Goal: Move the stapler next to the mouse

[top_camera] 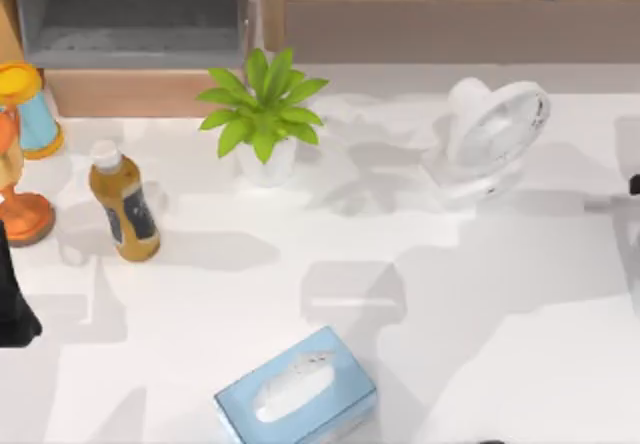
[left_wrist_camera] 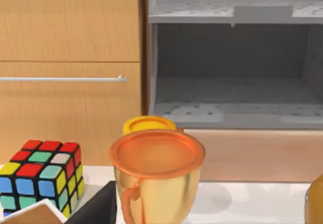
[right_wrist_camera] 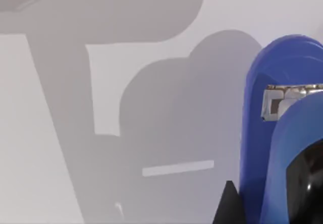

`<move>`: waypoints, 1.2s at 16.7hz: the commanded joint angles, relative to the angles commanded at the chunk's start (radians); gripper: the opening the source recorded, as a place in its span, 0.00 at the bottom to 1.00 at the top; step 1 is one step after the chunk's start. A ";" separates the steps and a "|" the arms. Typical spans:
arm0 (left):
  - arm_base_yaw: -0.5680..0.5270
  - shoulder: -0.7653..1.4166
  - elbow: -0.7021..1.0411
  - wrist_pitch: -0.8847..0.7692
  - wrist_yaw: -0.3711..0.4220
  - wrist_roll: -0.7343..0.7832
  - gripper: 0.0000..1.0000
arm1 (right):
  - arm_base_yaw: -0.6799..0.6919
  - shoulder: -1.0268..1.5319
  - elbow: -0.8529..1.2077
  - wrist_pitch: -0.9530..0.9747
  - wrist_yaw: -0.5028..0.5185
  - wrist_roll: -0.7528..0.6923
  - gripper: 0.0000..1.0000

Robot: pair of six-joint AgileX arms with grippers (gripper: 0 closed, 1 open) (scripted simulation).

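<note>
Though cropped at the right wrist view's edge, plainly there: the stapler (right_wrist_camera: pixel 262 133), royal blue, rounded end up, a strip of metal showing in its slot. Clamped in the right gripper (right_wrist_camera: pixel 267 204) — one dark finger (right_wrist_camera: pixel 305 183) across its blue face, another dark tip touching its other side. Pale table (top_camera: pixel 500 314) behind it, crossed by broad grey shadows.

From above, wide bare white across the table's right half. Nearest bounds there: the white fan (top_camera: pixel 490 134) toward the back, the pale blue tissue box (top_camera: pixel 295 389) at the front edge, near the middle. Further left, the potted plant (top_camera: pixel 262 109) and the amber bottle (top_camera: pixel 123 202), well apart from each other. Crowded left edge — an orange-and-gold trophy cup (left_wrist_camera: pixel 156 168), a colour cube (left_wrist_camera: pixel 40 178) beside it, and the left arm (top_camera: pixel 15 304) parked there, grip state impossible to tell.
</note>
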 joint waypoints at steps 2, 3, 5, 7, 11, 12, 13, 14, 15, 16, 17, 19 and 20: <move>0.000 0.000 0.000 0.000 0.000 0.000 1.00 | -0.002 -0.017 0.018 -0.031 0.000 0.001 0.00; 0.000 0.000 0.000 0.000 0.000 0.000 1.00 | -0.002 -0.021 0.021 -0.036 0.000 0.001 0.00; 0.000 0.000 0.000 0.000 0.000 0.000 1.00 | -0.002 -0.021 0.021 -0.036 0.000 0.001 0.00; 0.000 0.000 0.000 0.000 0.000 0.000 1.00 | -0.001 -0.018 0.020 -0.035 0.000 0.004 0.00; 0.000 0.000 0.000 0.000 0.000 0.000 1.00 | 0.034 -0.075 0.032 -0.101 0.024 0.098 0.00; 0.000 0.000 0.000 0.000 0.000 0.000 1.00 | 0.054 -0.095 0.035 -0.125 0.034 0.139 0.00; 0.000 0.000 0.000 0.000 0.000 0.000 1.00 | 0.079 -0.114 0.039 -0.149 0.045 0.180 0.00; 0.000 0.000 0.000 0.000 0.000 0.000 1.00 | 0.109 -0.132 0.044 -0.172 0.053 0.224 0.00; 0.000 0.000 0.000 0.000 0.000 0.000 1.00 | 0.146 -0.147 0.047 -0.191 0.058 0.268 0.00; 0.000 0.000 0.000 0.000 0.000 0.000 1.00 | 0.192 -0.155 0.048 -0.207 0.061 0.310 0.00; 0.000 0.000 0.000 0.000 0.000 0.000 1.00 | 0.244 -0.159 0.051 -0.218 0.063 0.349 0.00; 0.000 0.000 0.000 0.000 0.000 0.000 1.00 | 0.361 -0.149 0.057 -0.222 0.059 0.419 0.00; 0.000 0.000 0.000 0.000 0.000 0.000 1.00 | 0.421 -0.138 0.061 -0.215 0.053 0.448 0.00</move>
